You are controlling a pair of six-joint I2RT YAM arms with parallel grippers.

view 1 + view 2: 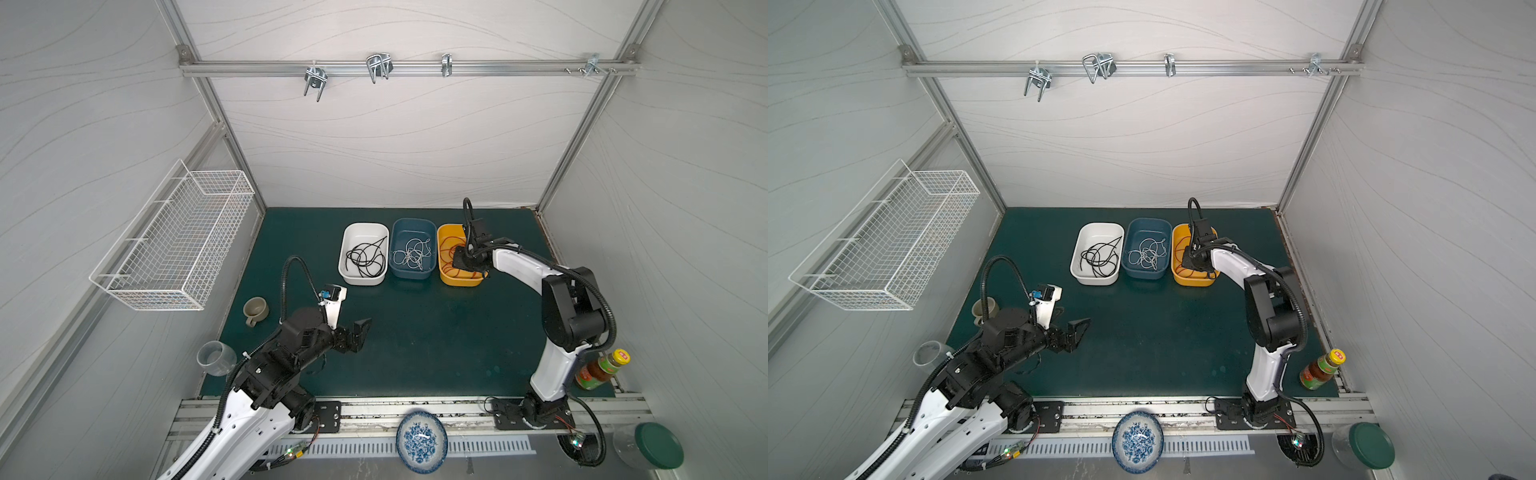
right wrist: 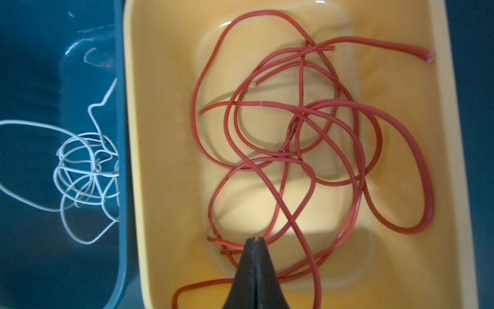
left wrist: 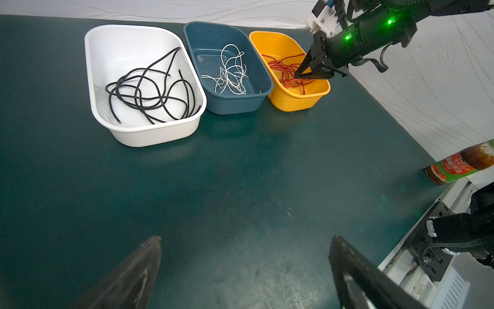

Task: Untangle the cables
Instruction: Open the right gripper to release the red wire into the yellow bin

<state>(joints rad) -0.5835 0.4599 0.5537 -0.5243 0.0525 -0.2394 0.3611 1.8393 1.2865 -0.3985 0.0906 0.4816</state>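
- Right pincer (image 2: pixel 254 239), clenched, dips into the yellow tub (image 2: pixel 128 107) among the red cables (image 2: pixel 302 112); whether it pinches one, I cannot tell. Lifting could haul the whole knot out.
- Left pincer (image 3: pixel 246 238), released, hovers well apart from that tub, steadying nothing.
- White cables (image 3: pixel 230 69) and black cables (image 3: pixel 149 88) lie beside it, apart.

We hold our left arm (image 1: pixel 299 336) low and bent near its base, left fingers (image 3: pixel 133 275) spread wide, tips forward. Our right arm (image 1: pixel 519 266) reaches far ahead, wrist tipped down, right fingers (image 2: pixel 244 275) pressed together.
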